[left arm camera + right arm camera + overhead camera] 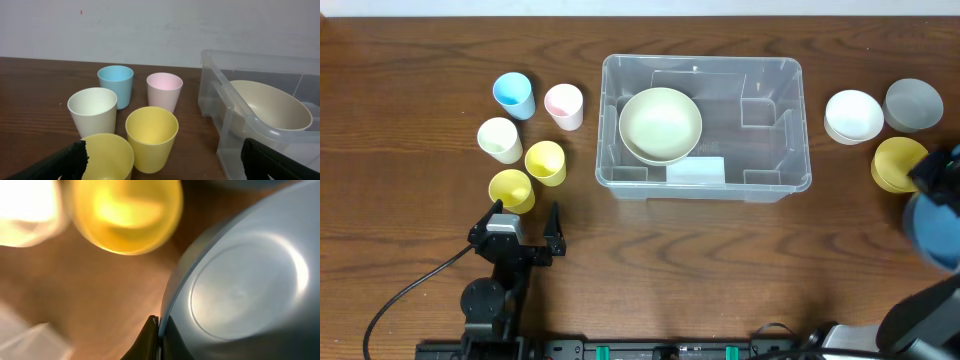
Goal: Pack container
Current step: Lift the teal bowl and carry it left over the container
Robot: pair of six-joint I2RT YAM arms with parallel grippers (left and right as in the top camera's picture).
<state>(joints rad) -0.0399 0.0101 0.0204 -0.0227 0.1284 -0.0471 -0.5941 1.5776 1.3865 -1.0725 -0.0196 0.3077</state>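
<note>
The clear container stands mid-table with a cream bowl inside, and its near corner shows in the left wrist view. At the right edge my right gripper is shut on the rim of a blue bowl. The right wrist view shows the jaws pinching that blue bowl's rim above the table. My left gripper stands open just in front of the nearest yellow cup, with nothing between its fingers.
Left of the container stand a blue cup, a pink cup, a white cup and a second yellow cup. To its right sit a white bowl, a grey bowl and a yellow bowl.
</note>
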